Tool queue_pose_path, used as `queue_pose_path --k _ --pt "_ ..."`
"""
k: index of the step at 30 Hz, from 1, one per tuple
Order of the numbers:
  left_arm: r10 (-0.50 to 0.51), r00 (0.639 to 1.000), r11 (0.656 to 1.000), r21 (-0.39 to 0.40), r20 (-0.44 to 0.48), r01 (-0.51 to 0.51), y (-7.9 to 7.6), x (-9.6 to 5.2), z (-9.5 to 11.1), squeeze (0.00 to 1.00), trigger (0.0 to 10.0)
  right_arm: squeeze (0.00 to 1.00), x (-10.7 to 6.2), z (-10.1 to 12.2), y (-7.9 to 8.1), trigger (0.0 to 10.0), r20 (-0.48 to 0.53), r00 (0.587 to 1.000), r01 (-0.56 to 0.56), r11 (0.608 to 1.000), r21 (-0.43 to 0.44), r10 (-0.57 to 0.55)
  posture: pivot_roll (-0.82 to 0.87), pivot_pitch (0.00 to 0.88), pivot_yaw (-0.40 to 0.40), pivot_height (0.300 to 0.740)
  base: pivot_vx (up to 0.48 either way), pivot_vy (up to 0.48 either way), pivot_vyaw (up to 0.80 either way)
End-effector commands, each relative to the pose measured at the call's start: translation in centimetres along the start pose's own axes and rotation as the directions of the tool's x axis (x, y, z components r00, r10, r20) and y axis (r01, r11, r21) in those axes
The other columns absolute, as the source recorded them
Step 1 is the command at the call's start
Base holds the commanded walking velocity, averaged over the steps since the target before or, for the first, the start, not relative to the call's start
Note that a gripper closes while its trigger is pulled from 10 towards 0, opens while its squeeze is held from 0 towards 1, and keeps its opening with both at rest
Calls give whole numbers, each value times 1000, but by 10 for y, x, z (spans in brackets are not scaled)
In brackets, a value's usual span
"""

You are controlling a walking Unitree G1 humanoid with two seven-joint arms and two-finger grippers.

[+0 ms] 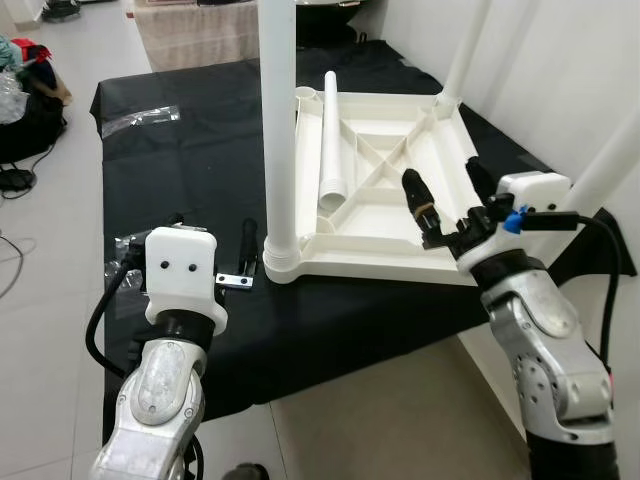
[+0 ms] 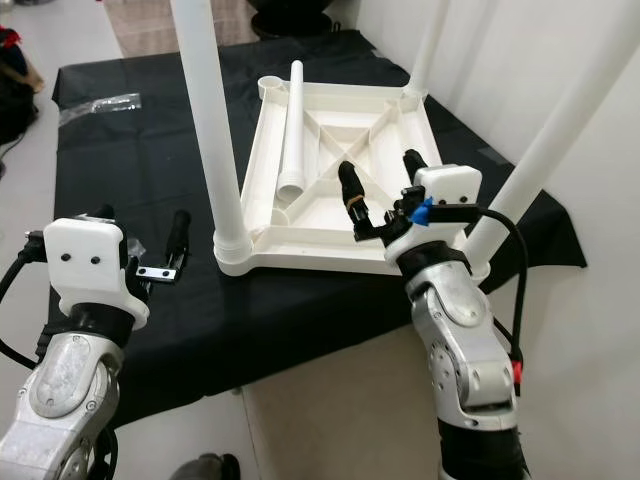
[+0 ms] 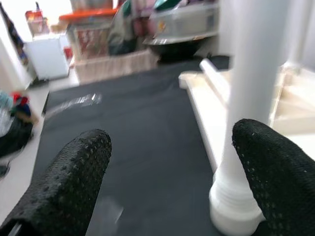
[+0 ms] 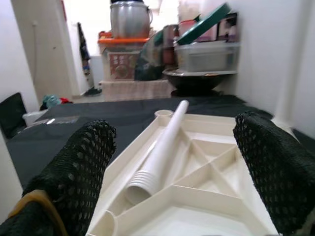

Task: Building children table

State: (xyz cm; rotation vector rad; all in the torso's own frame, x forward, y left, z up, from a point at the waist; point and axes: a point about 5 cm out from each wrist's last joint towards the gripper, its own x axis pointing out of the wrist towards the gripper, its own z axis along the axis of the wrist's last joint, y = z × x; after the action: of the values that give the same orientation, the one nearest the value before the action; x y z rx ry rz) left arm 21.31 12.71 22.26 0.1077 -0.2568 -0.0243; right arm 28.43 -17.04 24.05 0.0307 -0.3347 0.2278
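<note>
Three legs stand in place, and we have the last one left to fit.

We should take the loose leg (image 1: 331, 140) lying inside the upturned tabletop (image 1: 400, 245) near its threaded end, lift it upright and turn it squarely into the far empty socket (image 1: 306, 95). Our right gripper (image 1: 442, 196) hovers over the tabletop, fingers spread wide and holding nothing; the left gripper (image 3: 167, 172) is also open and empty beside the near leg (image 1: 277, 130).

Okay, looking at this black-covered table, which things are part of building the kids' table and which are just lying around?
Part of the job:
- white plastic tabletop, lying upside down
- three white legs standing upright in its corners, e.g.
- loose white leg lying inside the tabletop
- right gripper, open over the tabletop's near edge
- left gripper, open

Lying about:
- clear plastic bag
- bundle of clothes on the floor
</note>
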Motion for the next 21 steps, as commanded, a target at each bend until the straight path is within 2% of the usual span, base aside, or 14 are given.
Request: queue_pose_path --k 1,7,12,13,16,19,21 --pt "-34 999 999 -25 -29 34 -3 -4 -5 0 10000 0 1 -2 -3 10000 -11 1000 20 1000 -4 -20 50 162 -81 740 0 0 800" --pt "-100 991 993 -68 -91 94 -9 -12 -17 0 10000 0 7 0 -9 10000 -12 999 52 999 3 -52 49 163 -79 740 0 0 0" --pt "-132 985 988 -90 -114 123 -14 -15 -21 0 10000 0 11 1 -18 10000 -15 997 77 997 -11 -77 49 165 -79 740 0 0 0" --pt "-138 983 987 -102 -122 125 -16 -16 -22 0 10000 0 14 3 -25 10000 -16 996 86 996 -26 -86 48 167 -79 740 0 0 0" --pt "-148 982 986 -89 -120 138 -17 -17 -23 0 10000 0 15 1 -30 10000 -30 995 95 995 -18 -95 49 168 -80 740 0 0 0" --pt "-149 981 986 -88 -122 139 -17 -18 -23 0 10000 0 16 2 -33 10000 -25 993 111 994 -21 -112 51 170 -82 740 0 0 800" --pt "-147 981 986 -91 -123 136 -16 -18 -23 0 10000 0 17 2 -36 10000 -22 991 135 990 -29 -135 51 170 -82 740 0 0 0"
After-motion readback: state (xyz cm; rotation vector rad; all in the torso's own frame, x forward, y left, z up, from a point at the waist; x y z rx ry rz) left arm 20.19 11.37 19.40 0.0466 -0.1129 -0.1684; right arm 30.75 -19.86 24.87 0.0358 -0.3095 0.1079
